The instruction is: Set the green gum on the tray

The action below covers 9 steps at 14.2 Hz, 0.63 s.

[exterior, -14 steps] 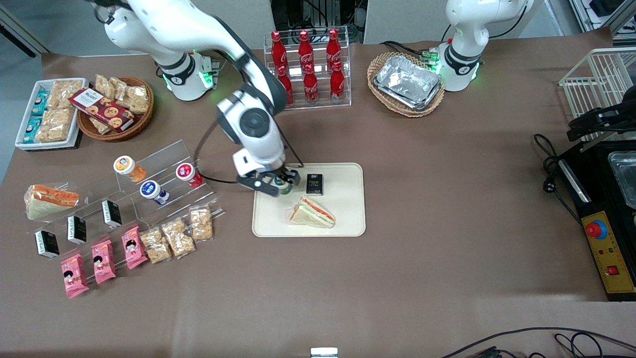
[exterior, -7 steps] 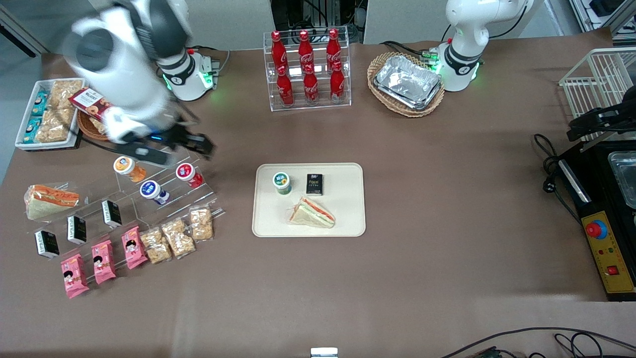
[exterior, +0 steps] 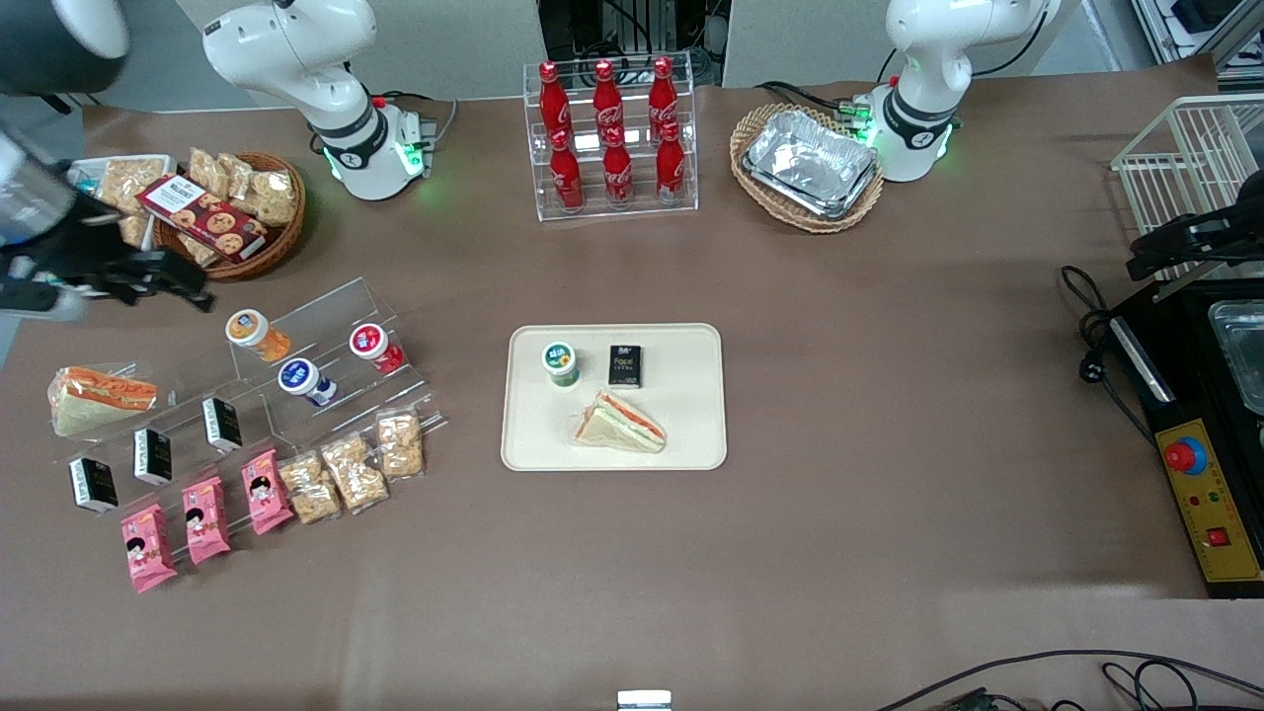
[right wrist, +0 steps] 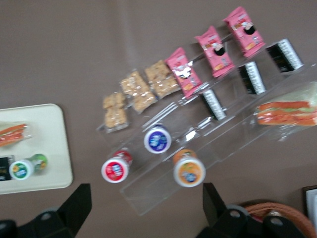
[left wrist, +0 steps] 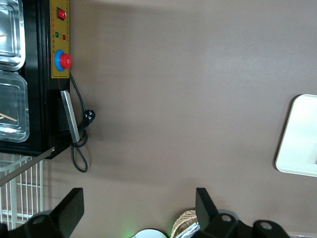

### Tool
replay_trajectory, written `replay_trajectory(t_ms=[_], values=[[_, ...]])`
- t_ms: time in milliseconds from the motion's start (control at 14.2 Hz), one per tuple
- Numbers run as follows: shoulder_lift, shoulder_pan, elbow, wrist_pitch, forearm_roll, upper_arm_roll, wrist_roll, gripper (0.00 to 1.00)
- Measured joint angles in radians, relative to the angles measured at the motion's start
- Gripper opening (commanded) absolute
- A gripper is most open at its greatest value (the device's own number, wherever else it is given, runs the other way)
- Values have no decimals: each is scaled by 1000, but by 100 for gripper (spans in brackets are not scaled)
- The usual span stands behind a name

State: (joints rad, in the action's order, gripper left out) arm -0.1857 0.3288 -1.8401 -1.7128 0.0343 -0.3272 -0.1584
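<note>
Toward the working arm's end of the table, the black two-finger gripper (exterior: 163,279) hangs above the brown tabletop with its fingers spread and nothing between them, near the clear acrylic stepped rack (exterior: 316,355) holding the orange-bodied bottle (exterior: 255,334) and the blue-bodied bottle (exterior: 304,381). Well apart from it, the small green gum bottle with a white lid (exterior: 560,363) stands upright on the cream rectangular tray (exterior: 691,415), just beside a small black box (exterior: 625,365), with a wrapped triangular sandwich (exterior: 620,423) nearer the camera.

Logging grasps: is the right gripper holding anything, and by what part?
Nothing. The gripper is open above the snack display; the green gum stands on the tray.
</note>
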Motion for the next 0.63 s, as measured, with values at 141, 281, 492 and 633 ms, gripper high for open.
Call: replay_trajectory(t_ms=[141,281,492,633], values=[[13,-87,4,0,1,-1,95,100],[33,-147,11,0,1,-1,164,100],[100,-170,81,0,1,0,182,100],[137,-169,122,3,1,5,182,100]])
